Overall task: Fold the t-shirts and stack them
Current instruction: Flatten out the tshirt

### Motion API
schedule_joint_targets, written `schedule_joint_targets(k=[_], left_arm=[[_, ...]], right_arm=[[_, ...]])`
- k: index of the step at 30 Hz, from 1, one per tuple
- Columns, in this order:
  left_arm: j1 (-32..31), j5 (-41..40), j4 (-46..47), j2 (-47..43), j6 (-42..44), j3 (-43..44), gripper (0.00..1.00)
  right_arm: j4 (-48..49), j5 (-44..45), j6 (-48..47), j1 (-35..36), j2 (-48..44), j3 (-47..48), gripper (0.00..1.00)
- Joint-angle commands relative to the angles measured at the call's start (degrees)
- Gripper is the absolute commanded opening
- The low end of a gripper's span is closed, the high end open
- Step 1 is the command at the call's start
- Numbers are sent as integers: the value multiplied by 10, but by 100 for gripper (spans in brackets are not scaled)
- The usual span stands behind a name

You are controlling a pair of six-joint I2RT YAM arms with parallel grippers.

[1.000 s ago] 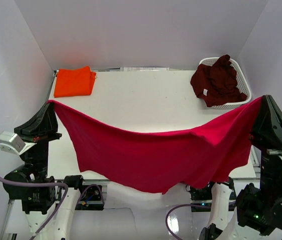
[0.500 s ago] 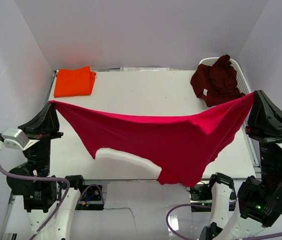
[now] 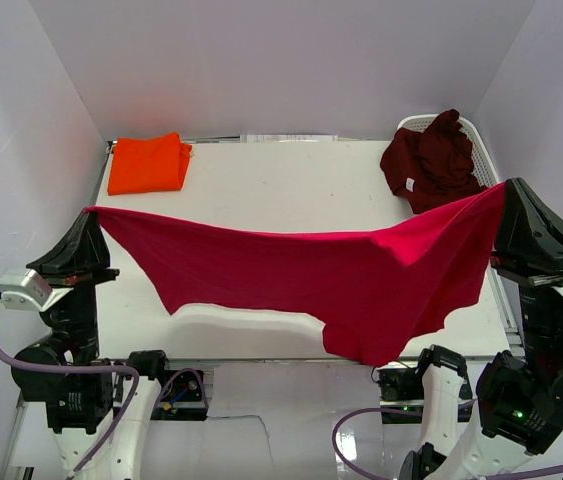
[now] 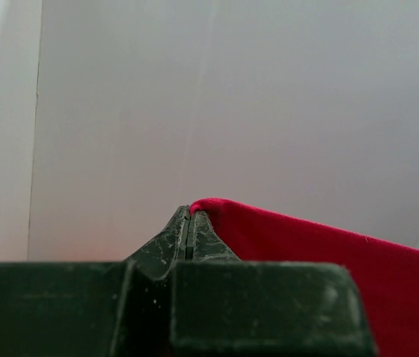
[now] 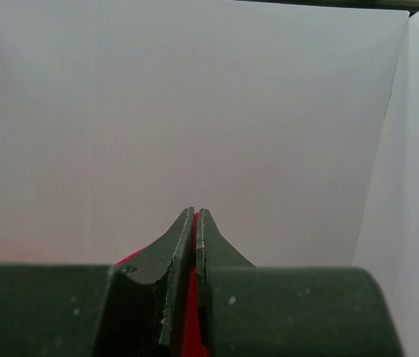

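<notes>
The crimson red t-shirt [image 3: 361,275] hangs stretched in the air between both arms, sagging over the table's front half. My left gripper [image 3: 91,210] is shut on its left corner; the cloth [image 4: 306,245] shows at the fingertips in the left wrist view. My right gripper [image 3: 506,187] is shut on its right corner; red cloth [image 5: 196,297] shows between the jaws in the right wrist view. The orange t-shirt [image 3: 148,163] lies folded at the back left. The dark maroon t-shirt [image 3: 433,163] with a small white tag lies crumpled in the basket.
The white lattice basket [image 3: 483,165] stands at the back right of the white table [image 3: 281,190]. White walls enclose the table at the back and both sides. Both wrist views face the back wall.
Both grippers have moved only slightly with the red shirt. Its hanging lower edge has swung toward the back. The left gripper has shifted a little left.
</notes>
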Motion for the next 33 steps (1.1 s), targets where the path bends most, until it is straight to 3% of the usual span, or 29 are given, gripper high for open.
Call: schedule_joint_targets(k=[1,12,24,33], left_arm=[[4,-24,-7,-3,10,15,0],[4,-41,-17,-5,21,23,0],[4,-25,-29,3,17,39,0],[32,-17,-32,9,9,38,0]], right_arm=[[58,-10,20,-3,19,-4,8],[75,-33,36,4,32,-14,8],[54,-22,-13,98,33,-20,8],[54,-19,-22,115,43,-38,8]])
